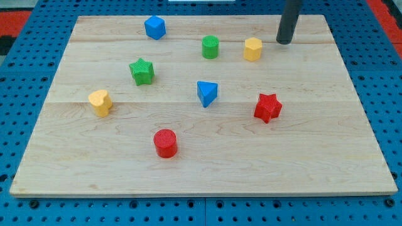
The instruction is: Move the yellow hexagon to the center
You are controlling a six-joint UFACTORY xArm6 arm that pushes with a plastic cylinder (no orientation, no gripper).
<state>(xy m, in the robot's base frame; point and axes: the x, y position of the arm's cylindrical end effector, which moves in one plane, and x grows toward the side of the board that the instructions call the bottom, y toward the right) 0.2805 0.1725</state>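
Observation:
The yellow hexagon [252,49] stands near the view's top, right of the board's middle. My tip [284,42] rests on the board just to the hexagon's right and slightly above it, a short gap away, not touching. The dark rod rises out of the view's top. The blue triangle [206,93] lies near the board's centre, below and left of the hexagon.
A green cylinder [210,47] stands just left of the hexagon. A blue cube [154,27] is at top left, a green star [142,71] and yellow heart [100,102] at left, a red cylinder [166,143] at bottom centre, a red star [267,107] at right. The wooden board [314,157] is bordered by blue pegboard.

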